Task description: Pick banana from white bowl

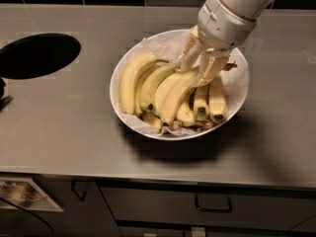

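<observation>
Gripper (200, 67) hung over rear half of white bowl (239, 85), fingers spread, nothing clearly pinched. Banana (147, 87) lay just left, stem toward gripper, blunt tip toward bowl's front rim.

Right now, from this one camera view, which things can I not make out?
- Stem ends of the bananas: hidden under the gripper, which is low in the white bowl.
- Part of the rear rim of the bowl: covered by the arm.
- Upper part of the arm: cut off by the top edge.
- Inside of the round counter hole: too dark.
- At the left, a dark object: cut off by the edge.
</observation>
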